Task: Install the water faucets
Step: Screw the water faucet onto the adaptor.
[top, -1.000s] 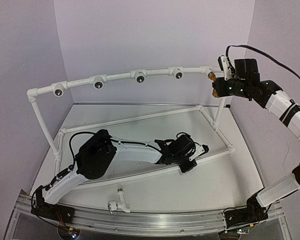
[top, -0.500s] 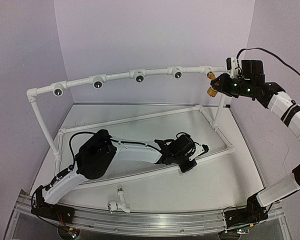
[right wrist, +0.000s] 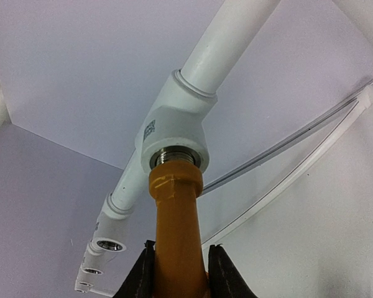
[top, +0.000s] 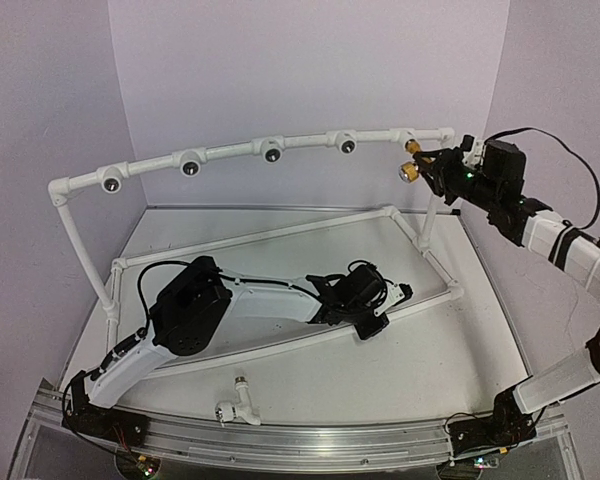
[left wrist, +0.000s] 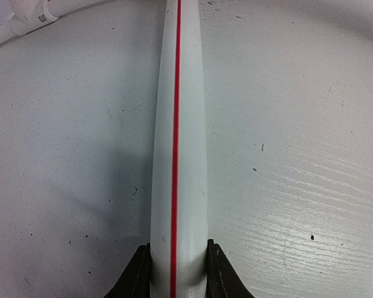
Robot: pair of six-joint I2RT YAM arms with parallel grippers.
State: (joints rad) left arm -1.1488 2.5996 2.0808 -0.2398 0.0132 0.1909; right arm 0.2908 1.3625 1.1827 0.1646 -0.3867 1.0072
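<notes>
Bottom centre, the white tap (top: 237,409) lies on the table (top: 460,370), not yet fitted. Mid-frame, the left claw (left wrist: 177,264) is clamped tight on the frame's lower pipe (left wrist: 177,124). Upper right, the right claw (right wrist: 177,270) pinches the orange tap (right wrist: 175,211), whose thread sits in the end socket (right wrist: 174,139), perhaps only partly screwed in.

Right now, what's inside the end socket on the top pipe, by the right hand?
The yellow-orange faucet has its thread in the socket, with the right hand shut on its body. A few threads show at the rim; the depth inside is hidden.
</notes>
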